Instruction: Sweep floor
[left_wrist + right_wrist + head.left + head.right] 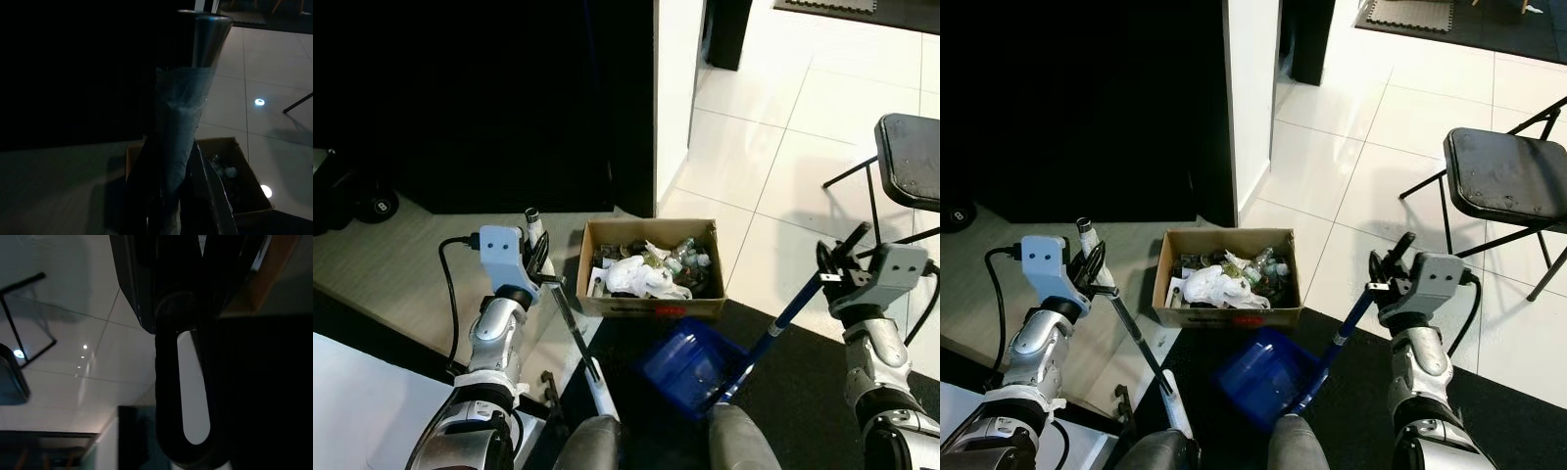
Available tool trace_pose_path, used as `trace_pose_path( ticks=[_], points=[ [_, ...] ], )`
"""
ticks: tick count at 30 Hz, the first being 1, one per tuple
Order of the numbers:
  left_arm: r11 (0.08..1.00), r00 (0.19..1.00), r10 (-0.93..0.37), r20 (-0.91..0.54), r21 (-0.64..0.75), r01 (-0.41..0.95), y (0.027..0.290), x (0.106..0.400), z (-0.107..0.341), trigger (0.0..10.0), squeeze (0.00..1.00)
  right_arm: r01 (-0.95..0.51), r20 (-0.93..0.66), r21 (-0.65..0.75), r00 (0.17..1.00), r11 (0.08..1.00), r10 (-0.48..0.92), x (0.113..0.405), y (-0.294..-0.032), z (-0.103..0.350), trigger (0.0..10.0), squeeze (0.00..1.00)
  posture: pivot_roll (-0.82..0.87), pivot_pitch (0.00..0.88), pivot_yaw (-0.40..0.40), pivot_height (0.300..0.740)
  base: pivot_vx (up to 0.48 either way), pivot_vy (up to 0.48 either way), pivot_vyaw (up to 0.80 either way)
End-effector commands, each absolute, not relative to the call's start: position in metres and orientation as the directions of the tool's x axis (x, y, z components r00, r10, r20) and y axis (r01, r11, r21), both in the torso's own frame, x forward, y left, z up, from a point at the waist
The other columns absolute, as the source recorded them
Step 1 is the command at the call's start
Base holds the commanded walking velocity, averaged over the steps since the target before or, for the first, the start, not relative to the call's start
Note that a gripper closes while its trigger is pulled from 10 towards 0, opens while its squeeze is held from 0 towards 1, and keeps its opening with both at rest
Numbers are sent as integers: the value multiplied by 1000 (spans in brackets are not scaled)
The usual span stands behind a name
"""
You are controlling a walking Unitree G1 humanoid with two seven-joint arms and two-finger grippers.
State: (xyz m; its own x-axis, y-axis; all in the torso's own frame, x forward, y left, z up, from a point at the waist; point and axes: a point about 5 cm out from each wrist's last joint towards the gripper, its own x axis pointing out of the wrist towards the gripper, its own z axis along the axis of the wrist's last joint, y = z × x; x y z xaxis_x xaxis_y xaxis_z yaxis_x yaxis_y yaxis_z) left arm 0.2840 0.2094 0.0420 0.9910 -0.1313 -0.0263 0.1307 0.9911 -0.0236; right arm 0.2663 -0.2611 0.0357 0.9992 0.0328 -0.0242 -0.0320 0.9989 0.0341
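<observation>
My left gripper [537,257] is shut on the upper end of a broom handle [570,333], a thin metal pole that slants down to a white part near my legs. In the left wrist view the handle [188,107] runs up between the black fingers. My right gripper [839,262] is shut on the blue handle [783,318] of a blue dustpan [690,370], which hangs low over the black mat just in front of a cardboard box [651,306]. The box holds crumpled white paper and other rubbish [641,274].
A dark opening and a white wall corner [671,98] stand behind the box. A black folding chair [1508,181] is at the right on the white tiles. A black mat [793,392] lies under the dustpan. A cable [450,294] loops by my left arm.
</observation>
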Motion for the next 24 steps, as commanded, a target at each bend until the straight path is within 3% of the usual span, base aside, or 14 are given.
trace_pose_path(
  ticks=[1, 9, 13, 24],
  points=[
    [991, 991, -135, -8, 10, 135, 216, 283, 46, 10000, 0, -47, -23, -31, 999, 998, 46, 266, -264, 39, 10000, 0, -10, 0, 26, 740, 0, 0, 0],
    [990, 990, -141, -7, 1, 141, 210, 281, 43, 10000, 0, 10, -90, -118, 996, 993, -21, 260, -276, 34, 10000, 0, -22, 0, 22, 740, 0, 0, 0],
    [990, 990, -143, -1, -3, 143, 209, 282, 43, 10000, 0, 107, -111, -143, 986, 984, -123, 257, -286, 32, 10000, 0, -23, 0, 17, 740, 0, 0, 0],
    [989, 989, -148, -1, -14, 148, 206, 283, 43, 10000, 0, 150, -84, -86, 984, 985, -157, 259, -285, 34, 10000, 0, -25, 0, 21, 740, 0, 0, 0]
  ],
)
